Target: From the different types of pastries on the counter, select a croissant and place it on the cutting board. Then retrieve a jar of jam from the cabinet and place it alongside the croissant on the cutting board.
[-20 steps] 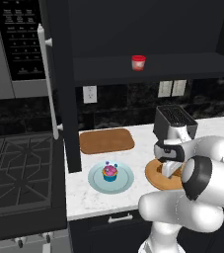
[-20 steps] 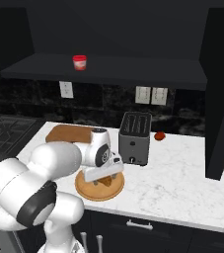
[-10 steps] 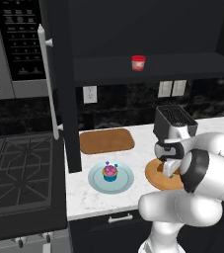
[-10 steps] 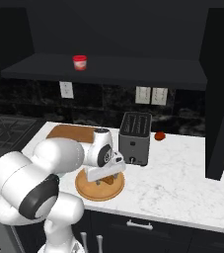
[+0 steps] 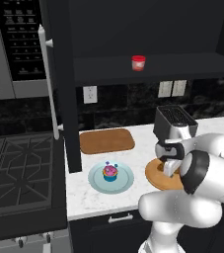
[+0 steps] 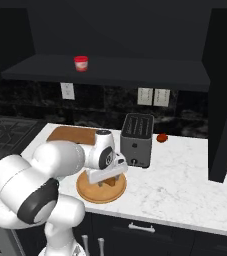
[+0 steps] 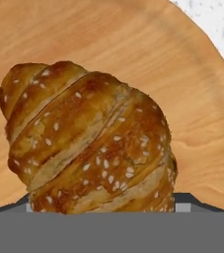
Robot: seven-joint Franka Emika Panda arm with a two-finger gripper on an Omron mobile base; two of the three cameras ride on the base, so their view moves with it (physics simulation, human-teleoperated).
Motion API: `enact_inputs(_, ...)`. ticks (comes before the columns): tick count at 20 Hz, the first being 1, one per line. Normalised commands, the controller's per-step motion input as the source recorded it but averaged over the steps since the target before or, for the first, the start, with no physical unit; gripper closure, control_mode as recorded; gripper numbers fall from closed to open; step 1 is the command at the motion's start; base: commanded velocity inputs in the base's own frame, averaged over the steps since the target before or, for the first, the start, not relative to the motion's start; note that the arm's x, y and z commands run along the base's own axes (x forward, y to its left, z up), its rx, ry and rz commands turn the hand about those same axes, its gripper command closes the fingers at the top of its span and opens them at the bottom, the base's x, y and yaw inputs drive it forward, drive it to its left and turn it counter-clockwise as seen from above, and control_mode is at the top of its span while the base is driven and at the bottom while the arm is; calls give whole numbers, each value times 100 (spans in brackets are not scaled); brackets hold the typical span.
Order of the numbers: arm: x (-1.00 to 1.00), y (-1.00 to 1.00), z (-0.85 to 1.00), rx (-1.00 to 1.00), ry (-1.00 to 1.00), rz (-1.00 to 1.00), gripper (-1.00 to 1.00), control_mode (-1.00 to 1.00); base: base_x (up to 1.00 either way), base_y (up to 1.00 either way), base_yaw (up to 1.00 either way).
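Two plates on the worktop [image 5: 138,133] mid-frame in left base view; cutting board [image 5: 106,141] above them sits bare. Right base: tool [image 6: 107,179] down on the wooden plate [image 6: 101,190], toaster [image 6: 137,140] close behind. Hand view: croissant [image 7: 89,138] fills center; can't tell its grip.

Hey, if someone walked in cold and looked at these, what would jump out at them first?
The croissant, golden and seed-flecked, looms large in the hand view on the round wooden plate. The tool is down over that plate beside the toaster. A red jar of jam stands alone on the dark cabinet shelf.
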Motion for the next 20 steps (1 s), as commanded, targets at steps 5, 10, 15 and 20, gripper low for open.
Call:
enact_inputs(5,0,0,31,0,-9,-4,100,-100,0,0,0)
enact_inputs(10,-4,0,26,0,-2,-4,100,-100,0,0,0)
enact_inputs(15,-4,25,15,-1,0,-2,100,-100,0,0,0)
enact_inputs(20,26,72,9,-8,0,-3,100,-100,0,0,0)
